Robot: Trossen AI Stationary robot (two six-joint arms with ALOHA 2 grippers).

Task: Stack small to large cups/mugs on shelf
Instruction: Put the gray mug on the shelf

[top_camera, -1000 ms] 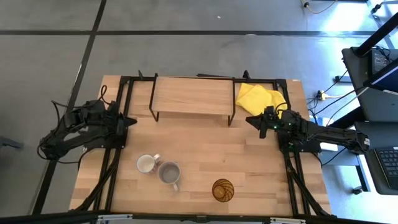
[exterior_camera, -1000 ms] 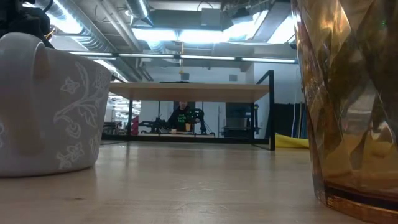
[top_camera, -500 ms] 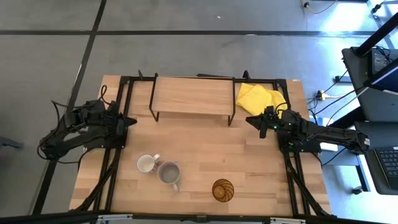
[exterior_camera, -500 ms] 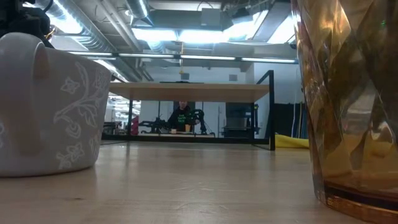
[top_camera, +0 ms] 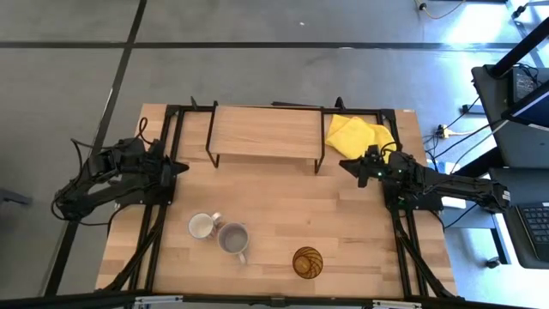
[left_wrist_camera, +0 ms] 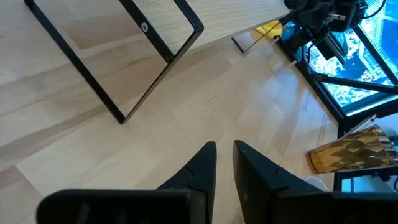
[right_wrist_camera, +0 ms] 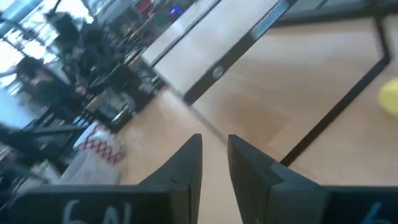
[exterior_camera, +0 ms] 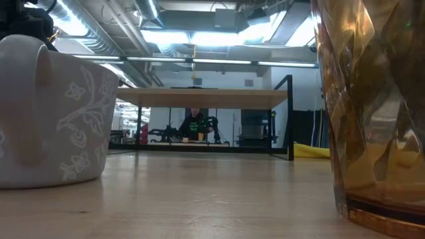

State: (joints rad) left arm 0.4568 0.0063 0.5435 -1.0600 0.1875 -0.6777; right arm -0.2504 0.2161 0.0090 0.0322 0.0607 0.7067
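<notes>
The shelf, a light-wood board on black legs, stands at the table's far middle. On the tabletop near the front stand a white mug, a grey mug right beside it, and an amber ribbed tumbler further right; each rests on its base. In the low view a mug with a floral relief and the tumbler loom close. My left gripper hovers at the table's left side and my right gripper at its right, both by the shelf's front legs. Each shows a narrow empty gap.
A yellow cloth lies at the far right, beside the shelf and behind my right gripper. Black frame rails run along both table sides. Bare tabletop stretches between the shelf and the cups. A person sits far behind the table.
My right gripper has rolled slightly about the line it points along, staying where it was. The cups and the shelf have not moved.
</notes>
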